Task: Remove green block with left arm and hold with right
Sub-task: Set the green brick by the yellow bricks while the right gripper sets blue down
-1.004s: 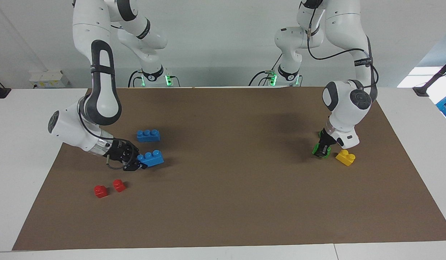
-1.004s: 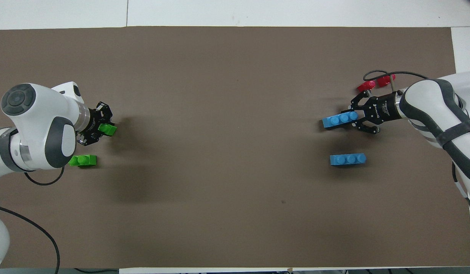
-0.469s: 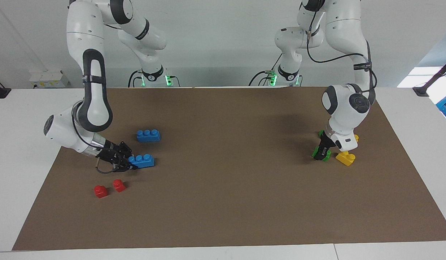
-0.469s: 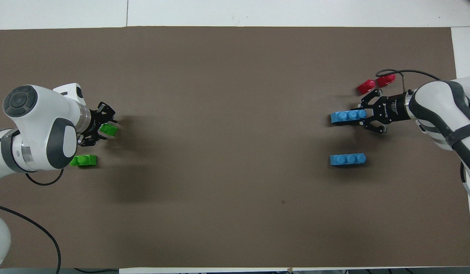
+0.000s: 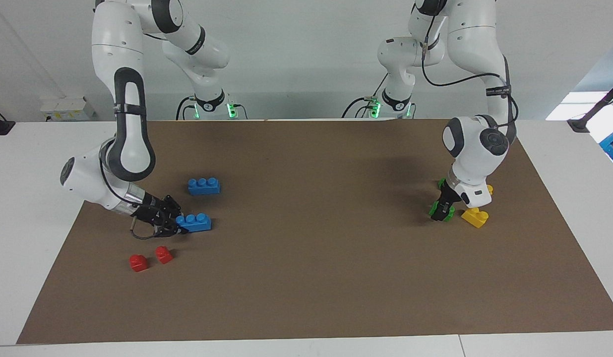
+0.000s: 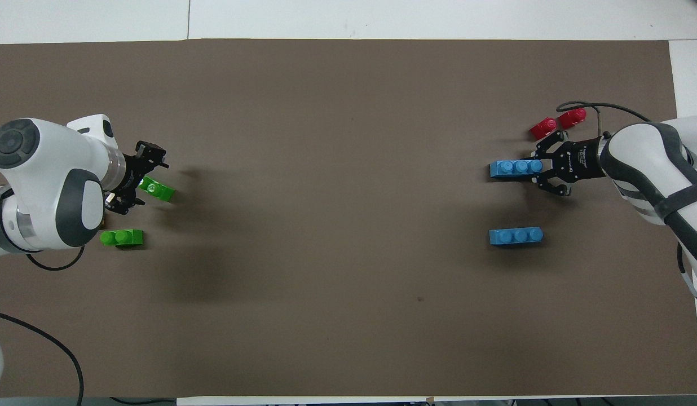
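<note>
1. Since a second ago the left gripper [image 6: 135, 179] has let go: its jaws, then clamped on the green block [image 6: 156, 189], now stand spread apart around it, and the block lies on the mat.
2. Over the same second the right gripper [image 5: 173, 224] has drawn back a little toward the right arm's end of the counter, taking the blue brick [image 5: 194, 221] with it and setting it flatter; its jaws are clenched on that brick's end.
3. The green block is small, bright green, with round studs on top, lying slanted at the left arm's end of the mat. A second green brick [image 6: 122, 237] sits just beside it, nearer the robots.
4. A yellow brick [image 5: 474, 216] rests beside the left gripper. Another blue brick [image 5: 204, 186] lies nearer the robots than the held one, and two red bricks [image 5: 150, 258] lie farther out.
5. A brown mat [image 5: 316, 258] covers the white counter [image 5: 33, 163], with a pale wall at the robots' end.
</note>
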`<state>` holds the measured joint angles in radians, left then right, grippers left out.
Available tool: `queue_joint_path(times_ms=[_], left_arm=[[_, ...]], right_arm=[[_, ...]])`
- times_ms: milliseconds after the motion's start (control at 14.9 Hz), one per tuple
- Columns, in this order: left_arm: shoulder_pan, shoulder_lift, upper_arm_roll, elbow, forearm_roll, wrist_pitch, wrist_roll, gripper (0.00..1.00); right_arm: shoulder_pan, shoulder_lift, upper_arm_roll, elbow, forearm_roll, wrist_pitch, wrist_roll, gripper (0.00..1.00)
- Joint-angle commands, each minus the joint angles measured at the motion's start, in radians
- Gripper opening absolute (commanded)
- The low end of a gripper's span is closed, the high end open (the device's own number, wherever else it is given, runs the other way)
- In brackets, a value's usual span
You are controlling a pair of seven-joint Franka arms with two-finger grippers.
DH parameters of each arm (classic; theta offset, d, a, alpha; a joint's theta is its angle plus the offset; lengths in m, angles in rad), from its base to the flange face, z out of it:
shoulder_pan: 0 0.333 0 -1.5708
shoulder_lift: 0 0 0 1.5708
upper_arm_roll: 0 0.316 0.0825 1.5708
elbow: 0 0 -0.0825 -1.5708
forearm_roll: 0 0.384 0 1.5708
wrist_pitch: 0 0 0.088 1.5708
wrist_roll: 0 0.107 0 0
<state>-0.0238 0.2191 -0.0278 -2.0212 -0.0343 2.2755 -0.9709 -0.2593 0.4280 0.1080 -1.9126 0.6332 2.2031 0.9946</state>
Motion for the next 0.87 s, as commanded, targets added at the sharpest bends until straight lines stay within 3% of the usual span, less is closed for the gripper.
queue_joint_path(times_ms=[0,268,335,535,803], left_arm=[[0.013,-0.020,-0.003,0.108,0.004,-0.146,0.040,1.00],[0.015,-0.073,0.006,0.216,0.008,-0.333,0.237,1.00],[0.013,-0.089,0.020,0.243,0.008,-0.385,0.326,1.00],[0.022,-0.176,0.031,0.268,0.008,-0.479,0.521,1.00],[0.035,-0.293,0.029,0.272,0.008,-0.600,0.699,1.00]], right_arm=[[0.026,-0.003,0.009,-0.028,-0.017,0.035,0.048,0.00],[0.037,-0.003,0.009,-0.032,-0.015,0.037,0.064,0.00],[0.038,-0.003,0.009,-0.031,-0.017,0.038,0.064,0.04],[0.055,-0.003,0.009,-0.031,-0.015,0.052,0.065,0.80],[0.057,-0.009,0.007,-0.020,-0.017,0.044,0.065,0.85]])
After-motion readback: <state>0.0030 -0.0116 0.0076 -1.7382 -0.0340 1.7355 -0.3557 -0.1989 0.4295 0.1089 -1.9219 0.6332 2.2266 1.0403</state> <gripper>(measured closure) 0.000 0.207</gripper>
